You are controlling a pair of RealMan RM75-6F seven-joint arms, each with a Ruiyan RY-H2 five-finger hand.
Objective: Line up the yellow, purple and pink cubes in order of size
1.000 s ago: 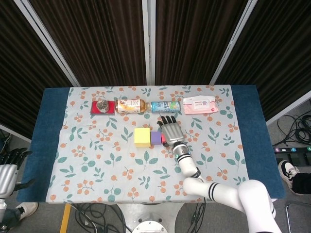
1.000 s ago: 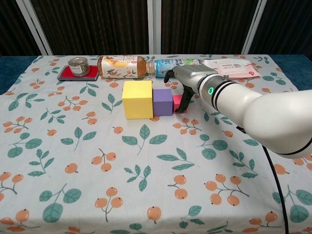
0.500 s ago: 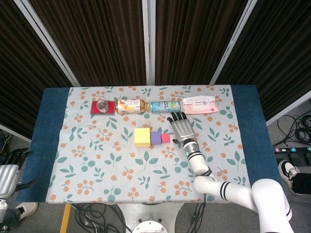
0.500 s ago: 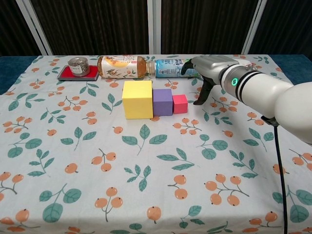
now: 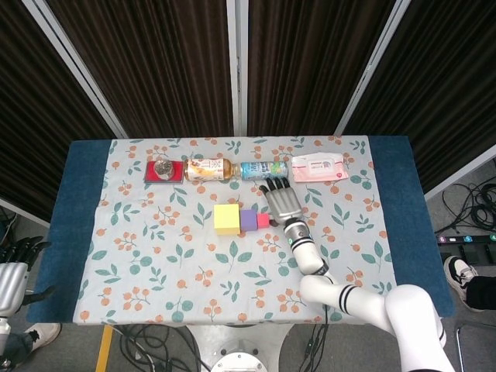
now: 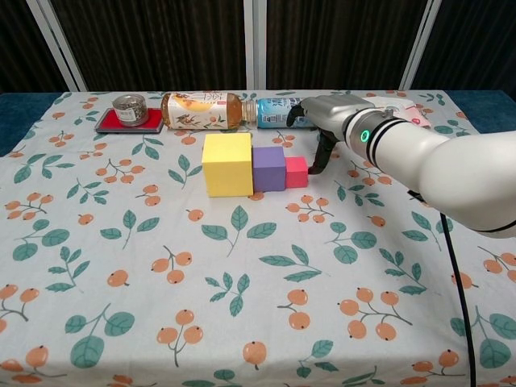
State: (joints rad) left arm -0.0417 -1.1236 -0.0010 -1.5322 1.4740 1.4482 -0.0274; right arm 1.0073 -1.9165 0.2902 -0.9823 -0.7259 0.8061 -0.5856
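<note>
Chest view: right hand (image 6: 324,121) back beside pink cube (image 6: 297,172), fingers spread, holding nothing; row w/ yellow cube (image 6: 227,164), purple cube (image 6: 269,168) looks done.

Head view: high overhead, looking steeply down, far enough to take in the whole desk (image 5: 85,232). Chest view: low at the near edge, facing the far side, close in. Shared: the desk's middle and far row.

A lab or test room is suggested — dark curtains (image 5: 155,62), loose floor cables (image 5: 473,205), a cloth-covered table (image 5: 116,256).
</note>
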